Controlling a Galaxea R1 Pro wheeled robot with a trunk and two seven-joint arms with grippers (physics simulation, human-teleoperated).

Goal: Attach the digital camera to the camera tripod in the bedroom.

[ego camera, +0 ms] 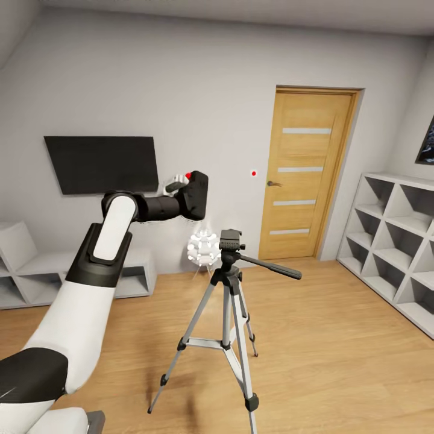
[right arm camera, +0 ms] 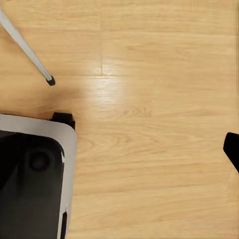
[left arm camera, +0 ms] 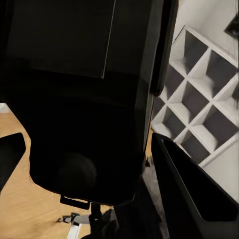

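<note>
The black digital camera [ego camera: 194, 196], red button [ego camera: 188, 175] on top, is held up in the air by my left gripper [ego camera: 179, 185], which is shut on it. It hangs above and to the left of the camera tripod's head [ego camera: 230, 240], not touching it. The camera tripod [ego camera: 231, 301] stands on the wood floor, silver legs spread, black pan handle [ego camera: 271, 267] pointing right. In the left wrist view the camera's dark body [left arm camera: 84, 99] sits between the fingers [left arm camera: 194, 189]. My right gripper [right arm camera: 119, 149] hangs open over the floor, one fingertip [right arm camera: 232, 149] at the picture's edge.
Beside my base [right arm camera: 35, 169] a tripod leg [right arm camera: 25, 50] ends in a black foot. White cube shelving [ego camera: 392, 241] lines the right wall; a low white unit [ego camera: 36, 271] stands left under the black TV [ego camera: 102, 163]. A wooden door [ego camera: 307, 175] is behind, and a white spiky lamp [ego camera: 203, 247].
</note>
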